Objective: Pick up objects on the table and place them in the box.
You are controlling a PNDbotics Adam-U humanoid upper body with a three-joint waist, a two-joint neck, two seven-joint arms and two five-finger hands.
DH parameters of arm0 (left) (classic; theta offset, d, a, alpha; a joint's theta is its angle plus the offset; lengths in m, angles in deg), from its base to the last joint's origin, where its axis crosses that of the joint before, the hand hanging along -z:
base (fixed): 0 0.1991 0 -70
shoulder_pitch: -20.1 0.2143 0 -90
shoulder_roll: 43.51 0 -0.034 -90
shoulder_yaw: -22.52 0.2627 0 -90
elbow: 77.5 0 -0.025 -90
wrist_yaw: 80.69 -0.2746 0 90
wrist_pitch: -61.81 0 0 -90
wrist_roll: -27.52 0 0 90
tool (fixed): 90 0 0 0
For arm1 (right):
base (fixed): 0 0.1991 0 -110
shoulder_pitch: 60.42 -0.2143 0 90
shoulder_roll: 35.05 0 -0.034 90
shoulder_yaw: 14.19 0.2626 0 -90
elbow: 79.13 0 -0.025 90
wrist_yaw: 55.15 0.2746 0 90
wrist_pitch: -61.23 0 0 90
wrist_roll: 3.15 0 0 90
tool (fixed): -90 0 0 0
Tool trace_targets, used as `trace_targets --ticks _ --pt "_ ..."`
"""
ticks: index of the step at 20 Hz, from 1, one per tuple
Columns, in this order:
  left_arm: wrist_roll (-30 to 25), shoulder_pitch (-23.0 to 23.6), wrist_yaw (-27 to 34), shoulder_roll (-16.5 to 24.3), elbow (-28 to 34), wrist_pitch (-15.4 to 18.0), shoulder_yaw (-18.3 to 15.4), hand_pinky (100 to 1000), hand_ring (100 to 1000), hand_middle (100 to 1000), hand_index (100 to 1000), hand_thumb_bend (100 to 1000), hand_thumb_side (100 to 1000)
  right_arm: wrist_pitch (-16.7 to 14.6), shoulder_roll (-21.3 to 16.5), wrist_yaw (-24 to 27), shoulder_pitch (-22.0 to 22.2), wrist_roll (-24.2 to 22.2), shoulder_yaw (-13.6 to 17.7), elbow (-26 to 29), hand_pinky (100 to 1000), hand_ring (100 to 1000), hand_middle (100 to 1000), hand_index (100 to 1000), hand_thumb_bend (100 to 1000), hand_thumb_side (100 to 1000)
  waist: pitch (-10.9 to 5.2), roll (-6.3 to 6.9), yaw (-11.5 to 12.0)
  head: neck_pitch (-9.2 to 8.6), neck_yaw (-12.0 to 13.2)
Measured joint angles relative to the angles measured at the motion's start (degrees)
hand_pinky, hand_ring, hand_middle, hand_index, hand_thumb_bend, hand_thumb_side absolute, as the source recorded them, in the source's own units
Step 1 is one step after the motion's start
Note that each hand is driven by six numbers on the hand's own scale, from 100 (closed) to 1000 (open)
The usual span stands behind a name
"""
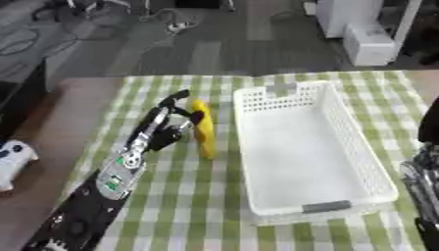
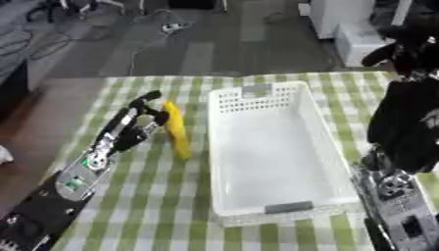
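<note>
the tablecloth (image 1: 188, 196) looks like soft matt cloth, checked green and white. the box (image 1: 360, 162) is white plastic, its walls pierced like a lattice, its floor smooth with a dull sheen. the banana (image 1: 204, 130) has a smooth, waxy yellow skin. the left hand (image 1: 167, 125) is black with silvery metal joints, slightly glossy.

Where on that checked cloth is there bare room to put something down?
The white plastic lattice box is bare inside. Green-and-white checked cloth lies free near its lower left corner, and also between the table's far edge and the long yellow object. It is crowded where the left hand meets that object, just left of the box.
</note>
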Motion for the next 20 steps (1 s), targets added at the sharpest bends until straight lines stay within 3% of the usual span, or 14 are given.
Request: trace_targets --ticks 20 --pt "-2.25 -0.32 -0.12 -1.06 -0.4 0.83 0.27 1000 756 941 1000 600 945 -0.1 0.0 0.58 -0.01 -0.35 -0.02 0.0 382 615 634 729 100 915 0.0 0.03 -0.37 -0.01 0.0"
